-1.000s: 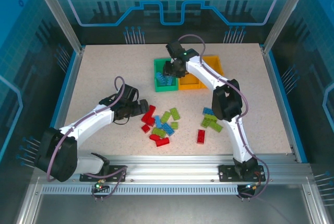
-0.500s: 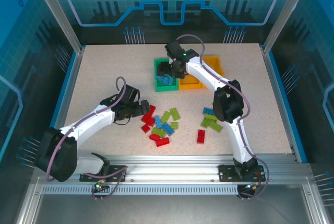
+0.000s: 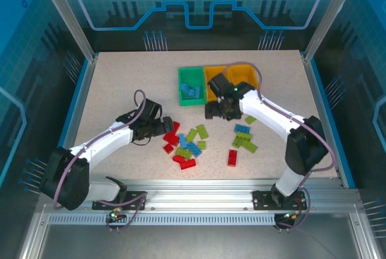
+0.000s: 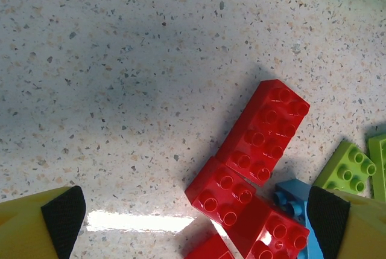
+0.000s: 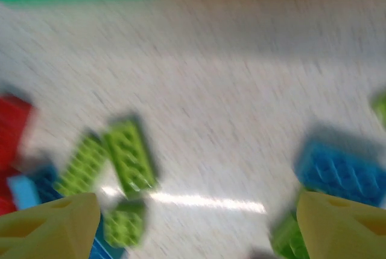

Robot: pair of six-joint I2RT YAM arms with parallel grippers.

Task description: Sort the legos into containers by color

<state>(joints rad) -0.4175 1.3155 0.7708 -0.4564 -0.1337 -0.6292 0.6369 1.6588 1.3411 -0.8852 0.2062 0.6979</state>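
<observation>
The legos lie loose mid-table: red bricks [image 3: 172, 133], lime ones [image 3: 196, 132] and blue ones [image 3: 242, 129]. The containers stand in a row at the back: a green bin [image 3: 182, 87] with blue bricks [image 3: 192, 92] inside, and two orange bins [image 3: 212, 75] [image 3: 247, 70]. My left gripper [image 3: 167, 127] is open and low over the pile's left edge. In the left wrist view a square red brick [image 4: 223, 192] lies between its fingertips [image 4: 63, 217]. My right gripper [image 3: 216, 113] hangs open over bare table just in front of the bins. The right wrist view is blurred, with a lime brick [image 5: 129, 153] and a blue one [image 5: 341, 171] below.
A lone red brick [image 3: 232, 157] lies near the front right of the pile, and a lime brick [image 3: 250, 119] sits beside the right arm. Blue side rails [image 3: 81, 99] bound the table.
My right gripper opened over the green bin, then swung away toward me and now hangs in front of the bins. My left gripper stayed still by the red bricks.
</observation>
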